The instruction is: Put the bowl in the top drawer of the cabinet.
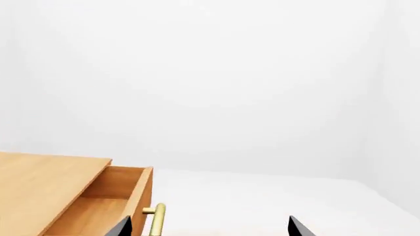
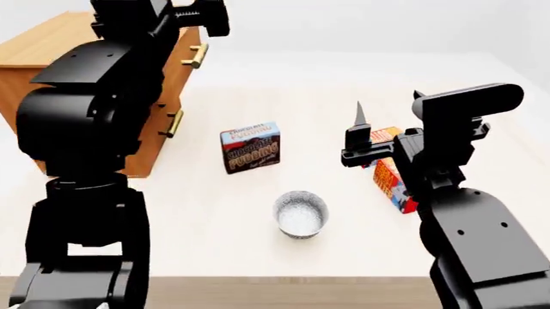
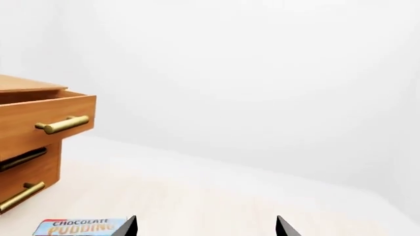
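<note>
Standing pulled open, the top drawer (image 3: 49, 125) | bowl (image 2: 301, 214) on table, untouched | left gripper (image 1: 208, 227), right gripper (image 3: 206, 227): jaws apart, empty

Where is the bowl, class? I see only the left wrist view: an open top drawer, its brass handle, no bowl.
Observer: The bowl stands upright on the table, nearer the robot than the chocolate pudding box.
Operator: Is anything holding it?
Observer: No; the right gripper is apart from it, jaws open, empty.
Operator: Is the lower drawer out too?
Observer: No; only the top drawer is pulled out, the lower drawer is shut.
</note>
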